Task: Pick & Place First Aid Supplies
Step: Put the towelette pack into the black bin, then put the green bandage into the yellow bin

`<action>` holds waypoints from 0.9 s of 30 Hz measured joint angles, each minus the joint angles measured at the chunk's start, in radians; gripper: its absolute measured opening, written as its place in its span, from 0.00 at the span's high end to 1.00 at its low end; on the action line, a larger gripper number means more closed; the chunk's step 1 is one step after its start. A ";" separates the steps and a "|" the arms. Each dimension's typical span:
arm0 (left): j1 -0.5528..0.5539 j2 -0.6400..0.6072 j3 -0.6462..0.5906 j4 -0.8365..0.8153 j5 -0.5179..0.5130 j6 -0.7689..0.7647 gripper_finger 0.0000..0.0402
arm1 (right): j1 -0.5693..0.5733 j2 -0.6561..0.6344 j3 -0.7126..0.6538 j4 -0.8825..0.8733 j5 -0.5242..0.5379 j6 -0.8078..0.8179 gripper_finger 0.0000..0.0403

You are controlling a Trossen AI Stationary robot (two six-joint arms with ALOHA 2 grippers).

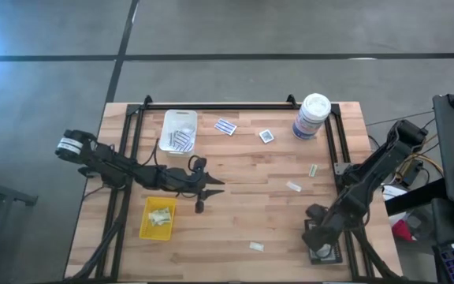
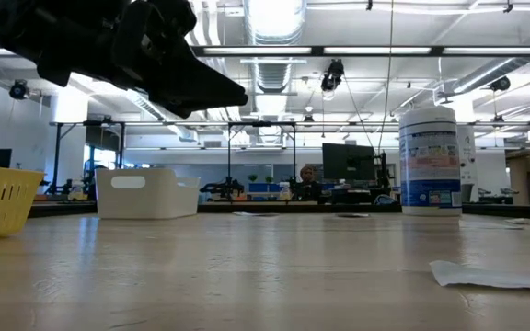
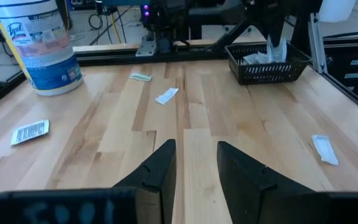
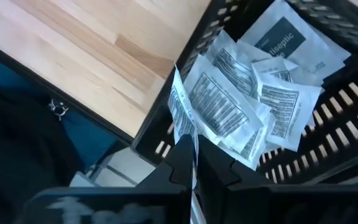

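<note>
My right gripper (image 4: 194,158) is shut on a white printed packet (image 4: 182,115) over the black tray (image 4: 166,143) at the table's near right corner (image 1: 322,254). Several more packets (image 4: 278,106) lie inside that tray. My left gripper (image 3: 194,155) hangs open above the middle of the table (image 1: 211,188), holding nothing. Loose supplies lie flat on the wood: a blue-and-white strip (image 1: 226,126), a white square with a dark centre (image 1: 267,136) and pale strips (image 1: 293,186) (image 1: 256,247). My right gripper pinches the white packet by one end (image 4: 190,144) between its two fingers, coming from above and slanting down. The packet hangs edge-on below the fingertips, over the black tray. Whether its free end (image 3: 277,48) touches the packets inside, I cannot tell.
A tall white canister with a blue label (image 1: 312,117) stands at the far right. A white tray (image 1: 179,130) with packets sits at the far left, and a yellow tray (image 1: 158,217) at the near left. Black frame rails (image 1: 337,150) run along the table's sides.
</note>
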 joint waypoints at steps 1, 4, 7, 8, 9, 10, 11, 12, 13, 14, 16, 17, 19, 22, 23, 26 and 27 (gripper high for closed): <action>0.000 0.000 0.000 -0.001 0.000 0.003 0.73 | 0.000 0.001 0.000 0.000 -0.005 -0.001 0.97; 0.000 0.000 0.000 -0.001 0.000 0.010 0.73 | 0.000 -0.001 0.000 -0.001 -0.007 -0.001 0.94; 0.000 0.000 0.000 -0.001 0.000 0.012 0.73 | 0.000 -0.005 0.000 -0.001 -0.011 -0.004 0.88; 0.000 0.000 0.000 -0.001 0.000 0.012 0.73 | 0.000 -0.006 0.000 -0.002 -0.017 -0.006 0.86; 0.000 0.000 0.000 -0.001 0.000 0.012 0.73 | 0.000 -0.008 0.000 -0.005 -0.025 -0.013 0.84; 0.000 0.000 0.000 -0.001 0.000 0.012 0.73 | 0.000 -0.010 0.000 -0.007 -0.037 -0.024 0.82; 0.000 0.000 0.000 -0.001 0.000 0.012 0.73 | 0.000 -0.013 0.000 -0.007 -0.052 -0.029 0.80; 0.000 0.000 0.000 -0.001 0.000 0.012 0.73 | 0.000 -0.016 0.000 -0.010 -0.068 -0.030 0.78; 0.000 0.000 0.000 -0.001 0.000 0.012 0.73 | 0.000 -0.019 0.000 -0.012 -0.084 -0.027 0.77; 0.000 0.000 0.000 -0.001 0.000 0.012 0.73 | 0.000 -0.023 0.000 -0.013 -0.096 -0.022 0.76; 0.000 0.000 0.000 -0.001 0.000 0.012 0.73 | 0.000 -0.038 0.000 -0.014 -0.102 -0.011 0.74; 0.000 0.000 0.000 -0.001 0.000 0.012 0.73 | 0.000 -0.049 0.000 -0.015 -0.102 -0.009 0.73; 0.001 0.000 -0.001 -0.001 0.000 0.012 0.73 | 0.000 -0.075 0.000 -0.015 -0.100 -0.009 0.72; 0.002 0.000 -0.001 -0.001 0.000 0.012 0.73 | -0.001 -0.121 0.000 -0.031 -0.043 -0.010 0.71; 0.002 0.000 -0.001 -0.001 0.000 0.012 0.73 | 0.000 -0.138 0.000 -0.037 -0.004 -0.018 0.71; 0.004 0.000 -0.001 -0.001 0.000 0.012 0.73 | -0.001 -0.180 0.001 -0.038 0.171 -0.074 0.71; 0.005 0.000 -0.001 -0.001 0.000 0.012 0.73 | -0.001 -0.193 0.001 -0.036 0.239 -0.097 0.71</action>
